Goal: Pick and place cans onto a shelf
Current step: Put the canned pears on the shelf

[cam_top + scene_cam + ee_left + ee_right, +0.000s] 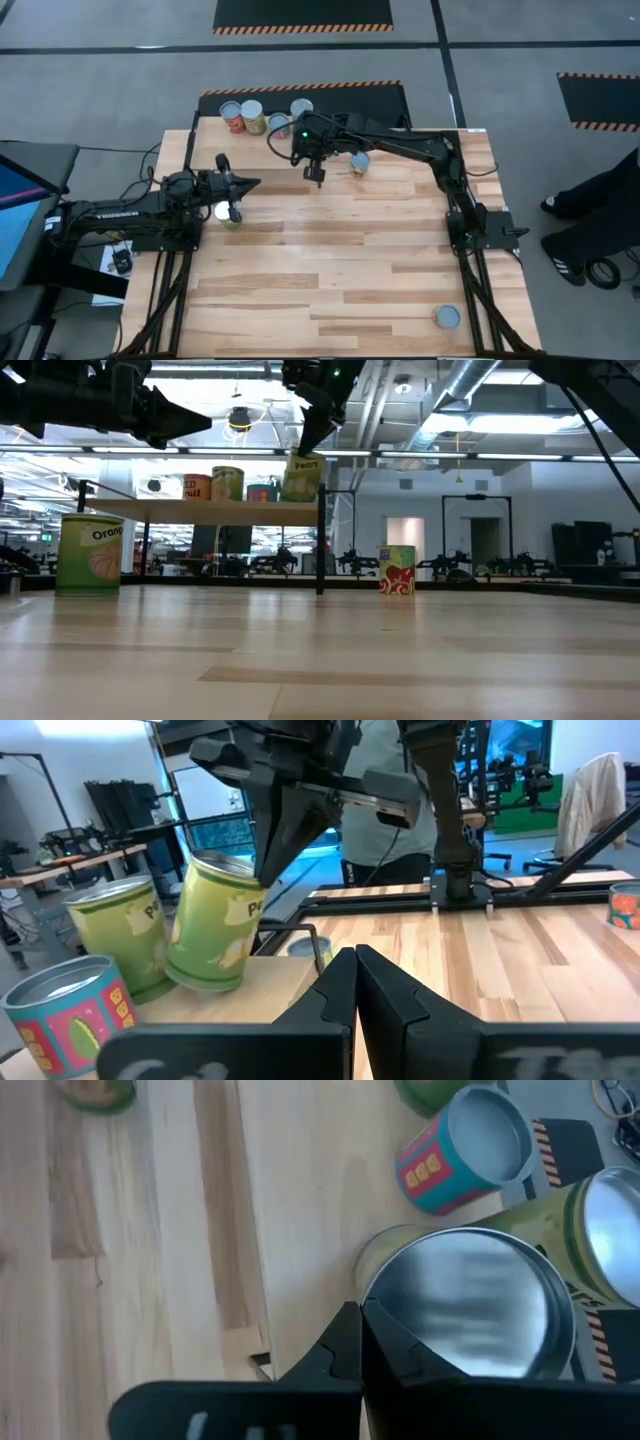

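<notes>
From above, the right arm (400,145) covers much of the shelf (215,118), and the can (307,160) it carries is hidden under the gripper. In the low view both arms are cut off by the top edge, and the labels of the cans (212,484) on the shelf are too small to read in full. The left wrist view crops the teal can (65,1010) at the bottom edge, while a person (385,815) behind the arm is mostly hidden.
</notes>
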Robot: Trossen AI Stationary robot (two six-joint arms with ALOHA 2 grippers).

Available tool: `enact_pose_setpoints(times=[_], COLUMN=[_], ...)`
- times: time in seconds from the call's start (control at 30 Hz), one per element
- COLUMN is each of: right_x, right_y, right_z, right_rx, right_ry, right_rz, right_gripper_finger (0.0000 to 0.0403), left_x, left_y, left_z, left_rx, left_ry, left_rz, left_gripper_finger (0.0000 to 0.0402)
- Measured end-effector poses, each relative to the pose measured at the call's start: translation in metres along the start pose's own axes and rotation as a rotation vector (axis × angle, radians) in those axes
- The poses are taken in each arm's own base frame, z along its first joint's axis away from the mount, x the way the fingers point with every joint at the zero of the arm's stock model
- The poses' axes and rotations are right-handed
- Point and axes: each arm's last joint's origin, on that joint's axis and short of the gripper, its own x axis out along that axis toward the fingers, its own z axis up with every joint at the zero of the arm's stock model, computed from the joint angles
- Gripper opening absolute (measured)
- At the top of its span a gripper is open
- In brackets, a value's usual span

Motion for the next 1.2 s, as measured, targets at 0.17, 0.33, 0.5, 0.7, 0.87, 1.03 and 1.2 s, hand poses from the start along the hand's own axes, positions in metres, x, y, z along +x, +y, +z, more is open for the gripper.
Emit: enact_pose_setpoints(times=[0.17, 0.33, 0.5, 0.7, 0.87, 1.03, 1.2], right_x=[-0.007, -0.017, -0.016, -0.013, -0.013, -0.013, -0.017], right_y=[-0.001, -0.004, -0.004, -0.004, -0.004, -0.005, -0.007], right_z=[0.001, 0.003, 0.002, 0.001, 0.001, 0.003, 0.007], right_rx=[-0.001, 0.009, 0.007, -0.003, -0.001, 0.004, -0.024], right_ry=[-0.019, -0.057, -0.045, -0.032, -0.033, -0.054, -0.091], right_rz=[-0.002, -0.009, -0.008, -0.006, -0.008, -0.016, -0.038], right_gripper_finger=[0.0011, 0.0012, 0.0012, 0.0015, 0.0049, 0.0072, 0.0073], left_x=[0.000, 0.000, 0.000, 0.000, 0.000, 0.000, 0.000], left_y=[0.000, 0.000, 0.000, 0.000, 0.000, 0.000, -0.001], left_z=[0.000, 0.000, 0.000, 0.000, 0.000, 0.000, 0.000], left_rx=[-0.004, -0.004, -0.004, -0.008, -0.008, -0.013, -0.014], left_ry=[0.000, -0.001, -0.001, -0.001, -0.001, -0.002, -0.001], left_rz=[-0.002, -0.002, -0.002, -0.001, -0.001, -0.011, -0.018], left_gripper_finger=[0.0000, 0.0000, 0.0000, 0.0000, 0.0000, 0.0000, 0.0000])
